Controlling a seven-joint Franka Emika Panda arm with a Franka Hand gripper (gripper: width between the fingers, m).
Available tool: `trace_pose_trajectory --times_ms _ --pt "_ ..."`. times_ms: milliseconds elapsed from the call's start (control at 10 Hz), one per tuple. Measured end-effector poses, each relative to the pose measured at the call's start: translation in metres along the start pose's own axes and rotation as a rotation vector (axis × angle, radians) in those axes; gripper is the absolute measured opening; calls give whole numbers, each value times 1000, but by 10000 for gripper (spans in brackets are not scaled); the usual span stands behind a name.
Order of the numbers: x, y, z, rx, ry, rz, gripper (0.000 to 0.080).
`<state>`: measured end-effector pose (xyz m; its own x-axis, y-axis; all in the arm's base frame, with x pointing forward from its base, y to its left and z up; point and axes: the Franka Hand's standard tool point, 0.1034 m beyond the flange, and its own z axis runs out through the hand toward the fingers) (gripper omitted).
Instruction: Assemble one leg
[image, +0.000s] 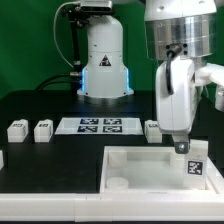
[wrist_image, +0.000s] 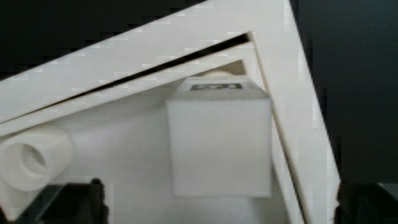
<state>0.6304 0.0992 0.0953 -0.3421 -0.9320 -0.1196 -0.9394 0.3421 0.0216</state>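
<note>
One leg (image: 194, 166) stands upright inside the tabletop (image: 130, 165), near its corner at the exterior view's right, w/ the gripper (image: 181, 148) just above it. Fingers: can't tell if clenched. Looks light, stiff, smooth; take it by opposite flat sides.

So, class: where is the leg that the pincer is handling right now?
In the exterior view the leg stands at the right, inside the white tabletop near its front right corner, directly under the pincer.
</note>
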Motion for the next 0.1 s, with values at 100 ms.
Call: trace_pose_trajectory --times_ms 100 --pt "0 0 0 0 0 0 649"
